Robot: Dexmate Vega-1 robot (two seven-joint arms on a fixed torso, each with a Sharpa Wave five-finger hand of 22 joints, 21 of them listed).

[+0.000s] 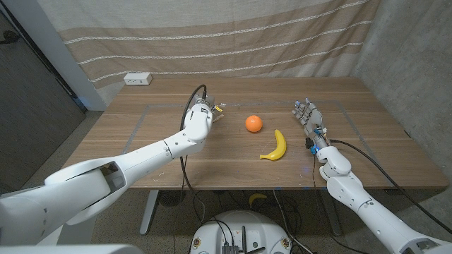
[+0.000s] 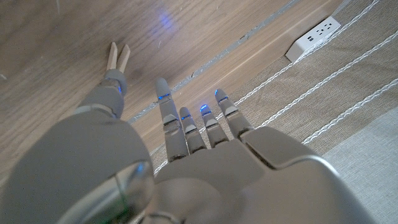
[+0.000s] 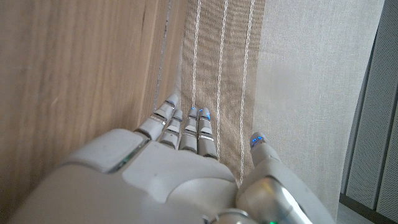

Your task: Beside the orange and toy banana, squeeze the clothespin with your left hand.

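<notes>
A wooden clothespin (image 1: 220,108) lies on the table just left of the orange (image 1: 254,123); the yellow toy banana (image 1: 274,146) lies nearer the front, to the orange's right. My left hand (image 1: 200,117) hovers right beside the clothespin with its fingers apart. In the left wrist view the clothespin (image 2: 118,57) lies just past the thumb tip of my left hand (image 2: 186,162), and the other fingers extend to the right of it holding nothing. My right hand (image 1: 309,117) stands at the right of the table with fingers extended, holding nothing; it also appears in the right wrist view (image 3: 186,168).
A white power strip (image 1: 138,79) lies at the table's back left edge, also seen from the left wrist (image 2: 314,34). A striped curtain (image 1: 226,35) hangs behind the table. Bare wood lies between banana and front edge.
</notes>
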